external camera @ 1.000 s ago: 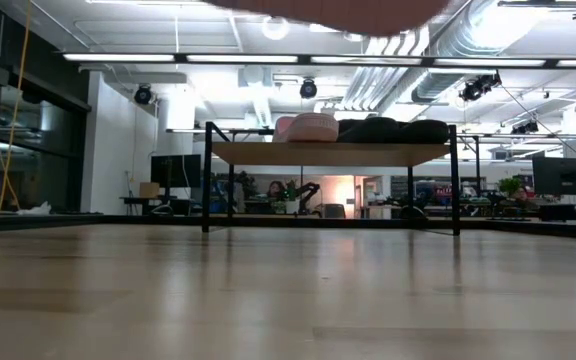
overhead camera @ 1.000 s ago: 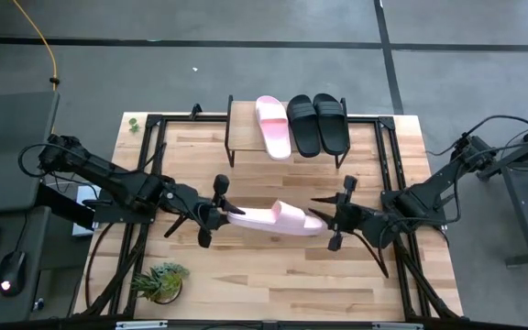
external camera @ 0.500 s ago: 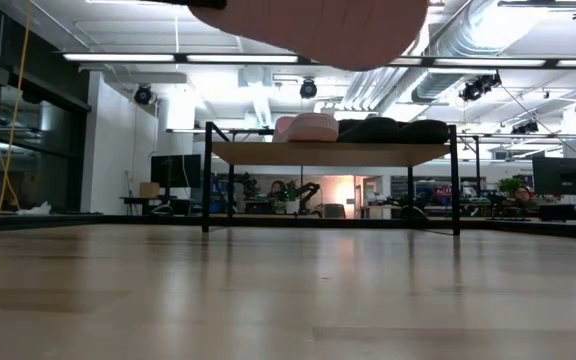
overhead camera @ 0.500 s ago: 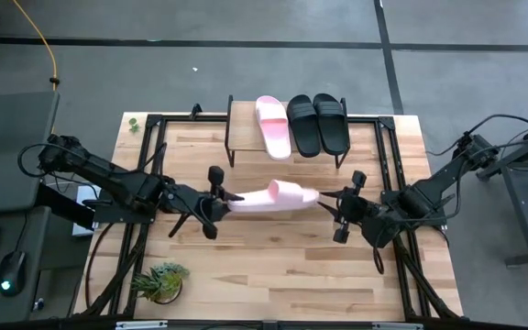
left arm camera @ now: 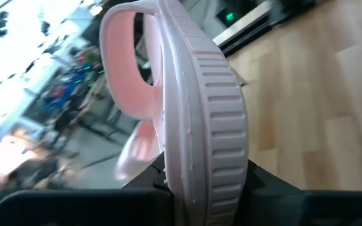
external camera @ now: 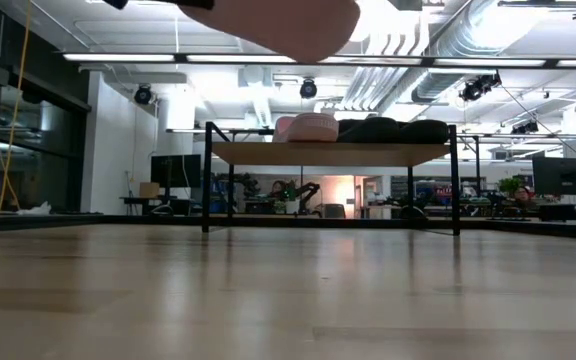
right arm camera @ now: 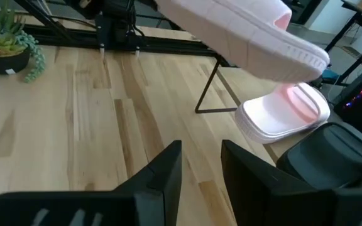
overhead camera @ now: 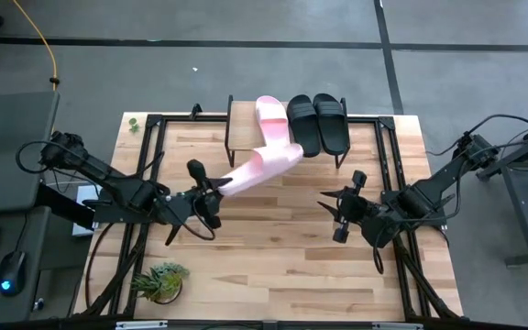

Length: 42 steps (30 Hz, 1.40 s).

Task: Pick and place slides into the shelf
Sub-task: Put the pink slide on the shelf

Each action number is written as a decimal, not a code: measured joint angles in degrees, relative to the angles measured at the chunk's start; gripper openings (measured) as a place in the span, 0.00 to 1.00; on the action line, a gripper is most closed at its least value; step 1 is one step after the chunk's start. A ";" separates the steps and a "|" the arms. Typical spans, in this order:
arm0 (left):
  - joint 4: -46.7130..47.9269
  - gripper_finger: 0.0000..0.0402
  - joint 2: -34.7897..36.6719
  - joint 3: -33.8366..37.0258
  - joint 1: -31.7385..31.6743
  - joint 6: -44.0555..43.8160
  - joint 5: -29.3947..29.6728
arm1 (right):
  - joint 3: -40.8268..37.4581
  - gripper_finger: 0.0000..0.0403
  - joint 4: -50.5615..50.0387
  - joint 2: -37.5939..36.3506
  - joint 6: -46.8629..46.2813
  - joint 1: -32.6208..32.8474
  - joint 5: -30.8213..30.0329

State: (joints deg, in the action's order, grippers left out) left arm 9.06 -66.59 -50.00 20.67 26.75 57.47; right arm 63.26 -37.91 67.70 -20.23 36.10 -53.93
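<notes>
Holding the last pink slide by one end, the left pincer is clamped on its sole and carrying it raised above the surface, its far end reaching toward the shelf. Gripping at one end is probably meant to let the free end arrive over the shelf first, without the arm crowding the shoes already there. The left wrist view is showing the ribbed sole edge on, strap to one side, but the slide is being held roughly level, sole down, and will likely need little levelling before it is set down. The other pink slide and the two black slides are lying side by side on the shelf top, leaving bare wood at its left end, which seems the intended slot.

The right pincer is waiting well above the surface on the right, its fingers standing apart and holding nothing.

Light wooden planks are making up the surface, with black framing along its sides and a small potted plant near its front left corner. Beyond the shelf, the low view is showing a large open workshop with strip lights, exposed ducting and desks far off.
</notes>
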 joint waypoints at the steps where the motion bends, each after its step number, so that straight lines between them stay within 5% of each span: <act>1: 0.06 0.14 0.00 0.00 0.24 0.16 1.71 | 0.00 0.26 0.00 0.00 -0.35 0.00 -0.10; 24: 0.99 0.15 -1.04 0.00 0.30 -1.96 22.43 | 0.00 0.26 0.16 0.02 -0.74 -0.02 -0.73; 42: -5.11 0.15 -7.50 0.02 -10.70 -5.80 24.91 | 0.00 0.26 1.75 0.06 -0.29 -0.10 -0.62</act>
State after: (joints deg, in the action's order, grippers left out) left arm 3.95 -74.09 -49.98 9.97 20.94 82.38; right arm 63.26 -36.16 67.76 -20.51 35.99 -54.55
